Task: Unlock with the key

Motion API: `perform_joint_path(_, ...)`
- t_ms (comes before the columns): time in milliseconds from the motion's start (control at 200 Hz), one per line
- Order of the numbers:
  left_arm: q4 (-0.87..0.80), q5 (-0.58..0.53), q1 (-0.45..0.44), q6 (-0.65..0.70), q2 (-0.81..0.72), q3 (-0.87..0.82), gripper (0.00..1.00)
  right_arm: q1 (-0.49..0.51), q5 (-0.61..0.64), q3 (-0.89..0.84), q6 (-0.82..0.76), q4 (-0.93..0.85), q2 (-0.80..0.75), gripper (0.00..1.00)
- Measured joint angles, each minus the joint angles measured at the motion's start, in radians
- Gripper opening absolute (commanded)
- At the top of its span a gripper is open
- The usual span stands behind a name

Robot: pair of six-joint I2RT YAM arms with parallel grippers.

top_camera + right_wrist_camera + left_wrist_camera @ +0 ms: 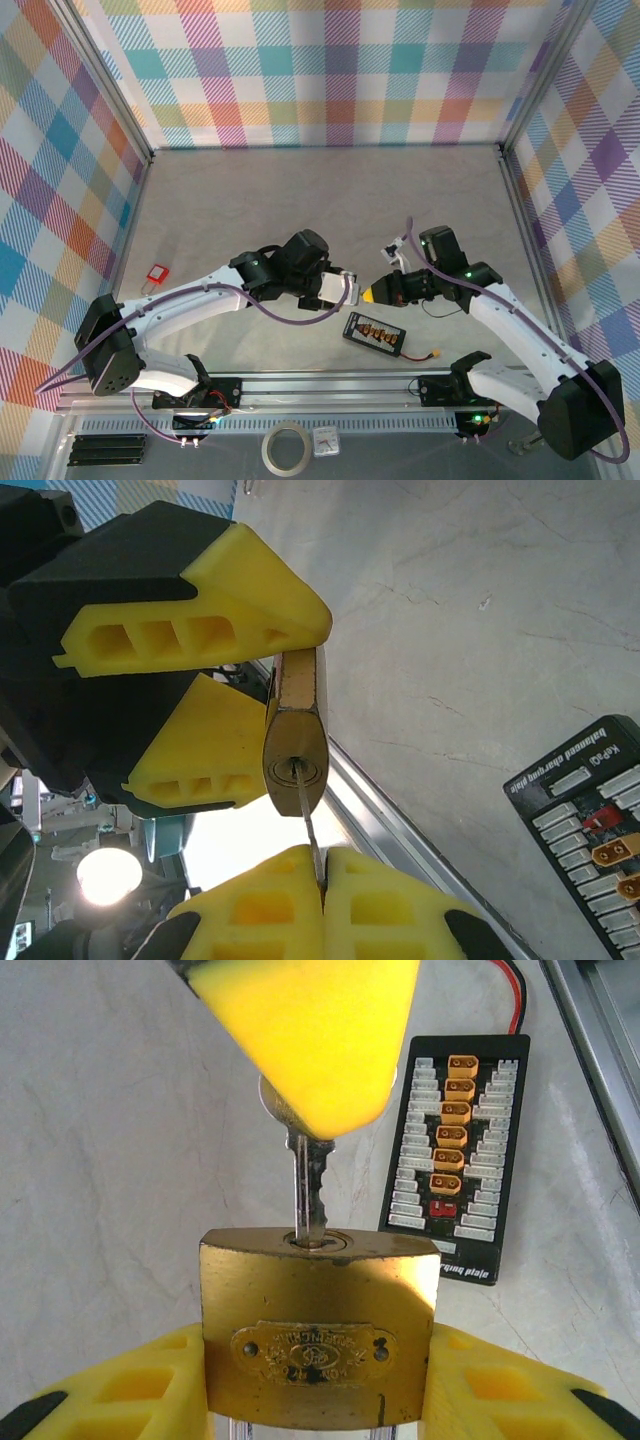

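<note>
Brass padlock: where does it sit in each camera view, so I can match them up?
Top external: the brass padlock is mid-picture where the two arms meet, small and hard to make out.
Left wrist: lower centre, with the key entering from above.
Right wrist: centre-left, seen end-on, key below it.
Shared landmark: the black charging board.

Tiny silvery-grey key (pixel 308 1192), thin, with a notched blade; upright at centre frame in the left wrist view, tip seated in the keyway of the brass padlock (pixel 318 1325), round bow pinched in the closed right tool (pixel 322 872).
</note>
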Motion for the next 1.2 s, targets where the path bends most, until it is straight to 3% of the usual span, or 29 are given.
perform_joint_path(590, -0.036, -0.057, -0.049, -0.126, 0.049, 0.041, 0.00, 0.058, 0.050, 0.000, 0.065, 0.046, 0.054, 0.00)
perform_joint_path(930, 0.331, -0.297, -0.095, -0.116, 0.034, -0.173, 0.00, -0.021, 0.002, -0.058, 0.446, 0.224, 0.149, 0.00)
perform_joint_path(1110, 0.412, -0.363, -0.116, -0.103, 0.034, -0.212, 0.00, -0.046, -0.035, -0.080, 0.565, 0.272, 0.158, 0.00)
perform_joint_path(1200, 0.412, -0.354, -0.116, -0.108, 0.034, -0.210, 0.00, -0.047, -0.021, -0.061, 0.542, 0.224, 0.155, 0.21)
